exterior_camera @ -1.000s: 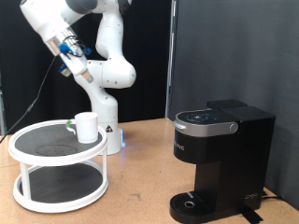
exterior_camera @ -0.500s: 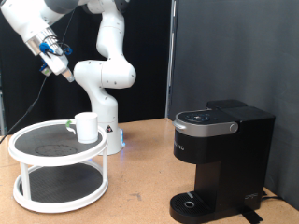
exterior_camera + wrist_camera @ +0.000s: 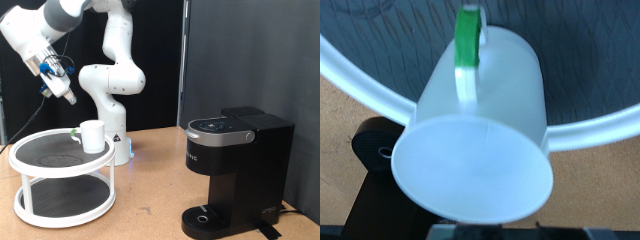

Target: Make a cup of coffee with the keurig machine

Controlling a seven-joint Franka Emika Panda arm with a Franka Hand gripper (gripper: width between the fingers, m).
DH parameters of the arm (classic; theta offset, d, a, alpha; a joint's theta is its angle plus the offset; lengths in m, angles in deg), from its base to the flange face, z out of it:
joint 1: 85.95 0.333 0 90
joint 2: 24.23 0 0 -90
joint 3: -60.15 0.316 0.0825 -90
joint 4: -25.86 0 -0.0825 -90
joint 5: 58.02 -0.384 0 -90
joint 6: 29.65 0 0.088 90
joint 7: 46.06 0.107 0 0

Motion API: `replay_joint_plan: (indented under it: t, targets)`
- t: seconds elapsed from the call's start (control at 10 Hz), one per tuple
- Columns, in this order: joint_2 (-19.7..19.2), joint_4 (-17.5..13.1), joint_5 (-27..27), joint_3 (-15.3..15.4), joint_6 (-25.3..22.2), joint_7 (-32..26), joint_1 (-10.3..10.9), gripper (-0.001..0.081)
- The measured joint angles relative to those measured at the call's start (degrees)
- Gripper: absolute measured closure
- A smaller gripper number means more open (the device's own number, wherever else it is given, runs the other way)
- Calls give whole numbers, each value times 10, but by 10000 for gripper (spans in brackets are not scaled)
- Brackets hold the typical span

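The plain white cup (image 3: 92, 135) stands upright on the top shelf of a white two-tier round stand (image 3: 30, 160) at the exterior view's left. A small green piece (image 3: 76, 133) sits on its handle. My gripper (image 3: 64, 92) hangs in the air above and to the left of the cup, holding nothing. In the wrist view the cup (image 3: 480, 130) fills the middle, its open mouth facing the camera, with the green piece (image 3: 470, 35) on its handle. The black keurig machine (image 3: 235, 165) stands at the right with its lid down.
The white robot base (image 3: 118, 140) stands just behind the stand. The stand's white rim (image 3: 360, 85) curves around the dark mesh shelf. Brown tabletop lies between the stand and the machine. A dark curtain hangs behind the machine.
The arm has swung to the exterior view's left and the gripper has come down a little towards the stand. The cup and the machine have not moved.
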Motion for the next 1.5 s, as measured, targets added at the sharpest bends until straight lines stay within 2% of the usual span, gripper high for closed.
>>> replay_joint_plan:
  t: [0.3, 0.5, 0.6, 0.7, 0.8, 0.9, 1.0, 1.1, 1.5]
  targets:
    - [-18, 24, -14, 0, 50, -15, 3, 806]
    - [-27, 33, -29, 0, 66, -31, 3, 553]
    - [-32, 34, -34, 0, 70, -36, 3, 553]
    - [-37, 35, -36, 0, 74, -38, 3, 351]
    - [-40, 37, -37, 0, 80, -38, 3, 351]
    - [-44, 38, -37, 0, 86, -38, 3, 214]
    - [-50, 41, -37, 1, 96, -38, 3, 214]
    - [-57, 45, -37, 3, 107, -38, 3, 98]
    - [-80, 55, -40, 6, 135, -41, 6, 72]
